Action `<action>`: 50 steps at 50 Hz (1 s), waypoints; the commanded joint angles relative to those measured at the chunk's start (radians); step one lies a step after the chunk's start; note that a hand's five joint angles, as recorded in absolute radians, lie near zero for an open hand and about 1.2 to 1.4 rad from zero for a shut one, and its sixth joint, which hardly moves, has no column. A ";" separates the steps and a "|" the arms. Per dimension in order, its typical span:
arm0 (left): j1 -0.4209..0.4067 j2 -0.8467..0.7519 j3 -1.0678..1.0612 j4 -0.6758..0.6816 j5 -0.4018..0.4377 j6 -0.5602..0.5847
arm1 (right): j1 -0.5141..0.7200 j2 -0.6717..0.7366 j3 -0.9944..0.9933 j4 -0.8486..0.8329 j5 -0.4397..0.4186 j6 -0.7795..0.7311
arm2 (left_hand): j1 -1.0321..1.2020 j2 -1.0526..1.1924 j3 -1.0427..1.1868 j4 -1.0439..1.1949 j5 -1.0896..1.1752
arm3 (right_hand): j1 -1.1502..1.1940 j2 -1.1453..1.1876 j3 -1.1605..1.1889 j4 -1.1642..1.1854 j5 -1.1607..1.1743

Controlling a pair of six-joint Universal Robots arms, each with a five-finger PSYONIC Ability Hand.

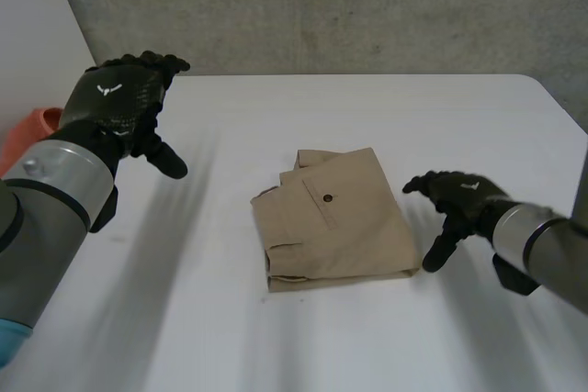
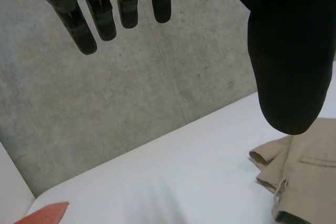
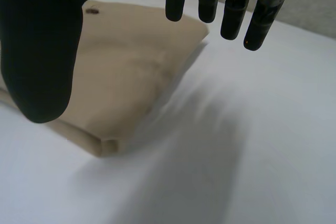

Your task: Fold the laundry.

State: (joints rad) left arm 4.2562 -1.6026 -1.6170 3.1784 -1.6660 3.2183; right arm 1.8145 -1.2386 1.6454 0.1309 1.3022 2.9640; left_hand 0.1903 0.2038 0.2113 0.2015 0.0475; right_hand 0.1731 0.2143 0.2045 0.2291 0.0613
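- The tan trousers [image 1: 333, 219] lie folded into a compact, near-square pack in the middle of the white table [image 1: 276, 346]; the buttoned pocket faces up; the pack sits slightly turned against the table's edges, with no clear long axis.
- The right hand [image 1: 459, 197] hovers low, just beside the pack's right edge; fingers straight and spread, thumb held apart, nothing in its hold; it is much the nearer hand.
- The left hand [image 1: 124, 98] is raised near the table's far left, well apart from the pack, which lies off its thumb side; fingers relaxed and straight, empty.
- The fold looks about finished; any last tidying would likely fall to the right hand, reaching towards the robot's left.
- The under layers are hidden, so their evenness cannot be judged; whether the right thumb touches the table is unclear; an orange thing [image 1: 32, 130] lies partly cut off on the table at its left edge, and what it is cannot be told.
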 commanded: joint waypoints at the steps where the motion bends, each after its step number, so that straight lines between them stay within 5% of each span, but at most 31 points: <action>1: -0.001 -0.016 -0.027 0.025 0.000 0.000 | 0.009 0.076 0.065 -0.190 -0.055 0.075 | -0.016 -0.029 -0.037 -0.027 -0.048 | 0.059 0.017 0.027 0.003 -0.004; 23: 0.002 -0.039 -0.034 0.034 0.000 -0.002 | 0.039 0.229 -0.018 -0.298 -0.055 0.062 | -0.016 -0.029 -0.037 -0.027 -0.048 | 0.487 0.446 0.456 0.431 0.424; 33: 0.002 -0.046 -0.034 0.035 0.000 -0.002 | 0.043 0.243 -0.041 -0.301 -0.052 0.059 | -0.016 -0.029 -0.037 -0.027 -0.048 | 1.223 1.182 1.192 1.167 1.160; 50: 0.017 -0.063 -0.041 0.054 -0.001 -0.002 | 0.106 0.363 -0.272 -0.304 -0.064 -0.203 | -0.016 -0.029 -0.037 -0.027 -0.048 | 1.223 1.182 1.192 1.167 1.160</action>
State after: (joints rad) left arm 4.2665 -1.6559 -1.6517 3.2220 -1.6662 3.2167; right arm 1.9080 -0.9401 1.4969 -0.1722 1.2378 2.8786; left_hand 0.1903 0.2038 0.2113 0.2015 0.0475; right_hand 0.9130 1.1564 1.1865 1.1867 0.9206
